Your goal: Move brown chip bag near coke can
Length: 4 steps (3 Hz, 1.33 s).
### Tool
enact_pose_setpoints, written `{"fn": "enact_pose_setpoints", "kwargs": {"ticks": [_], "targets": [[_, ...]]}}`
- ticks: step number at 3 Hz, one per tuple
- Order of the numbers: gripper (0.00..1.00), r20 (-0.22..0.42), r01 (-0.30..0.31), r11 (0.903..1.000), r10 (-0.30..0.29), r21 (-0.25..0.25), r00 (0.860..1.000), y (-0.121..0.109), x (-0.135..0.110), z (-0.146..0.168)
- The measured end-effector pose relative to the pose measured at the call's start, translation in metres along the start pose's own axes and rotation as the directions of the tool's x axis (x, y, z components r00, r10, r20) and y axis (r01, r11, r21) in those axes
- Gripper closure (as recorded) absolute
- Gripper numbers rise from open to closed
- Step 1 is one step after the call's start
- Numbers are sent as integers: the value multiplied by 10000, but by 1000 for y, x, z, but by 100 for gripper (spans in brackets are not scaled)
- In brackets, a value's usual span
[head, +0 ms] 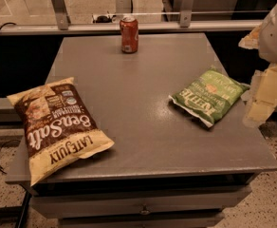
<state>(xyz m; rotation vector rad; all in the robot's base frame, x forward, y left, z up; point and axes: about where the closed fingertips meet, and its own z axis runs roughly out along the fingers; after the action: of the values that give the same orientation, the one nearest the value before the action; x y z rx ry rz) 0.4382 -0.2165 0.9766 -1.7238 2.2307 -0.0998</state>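
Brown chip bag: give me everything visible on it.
The brown chip bag is a large crinkly pouch, dark brown in the centre with cream-yellow edges, white "Sea Salt" script and "LATE JULY" lettering. It seems sealed, lying flat, face up, at the table's front left corner, overhanging the left edge. Only the table touches it; the pincer is past the table's right edge.

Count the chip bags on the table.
2. The brown chip bag lies front-left on the table; the green Kettle bag lies near its right edge. None looks hidden. The gripper hangs off that right edge.
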Motion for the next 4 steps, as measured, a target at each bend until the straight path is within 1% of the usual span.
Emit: {"fn": "enact_pose_setpoints", "kwargs": {"ticks": [1,2,3,4], "targets": [[0,1,0,10000,0,2,10000,0,0,0],[0,770,473,9985,-450,-284,9960,4,-32,22],[0,2226,1168,9881,-921,-1005,9706,17,-102,65],[0,3671,1732,9686,-979,-1782,9250,42,-173,97]]}}
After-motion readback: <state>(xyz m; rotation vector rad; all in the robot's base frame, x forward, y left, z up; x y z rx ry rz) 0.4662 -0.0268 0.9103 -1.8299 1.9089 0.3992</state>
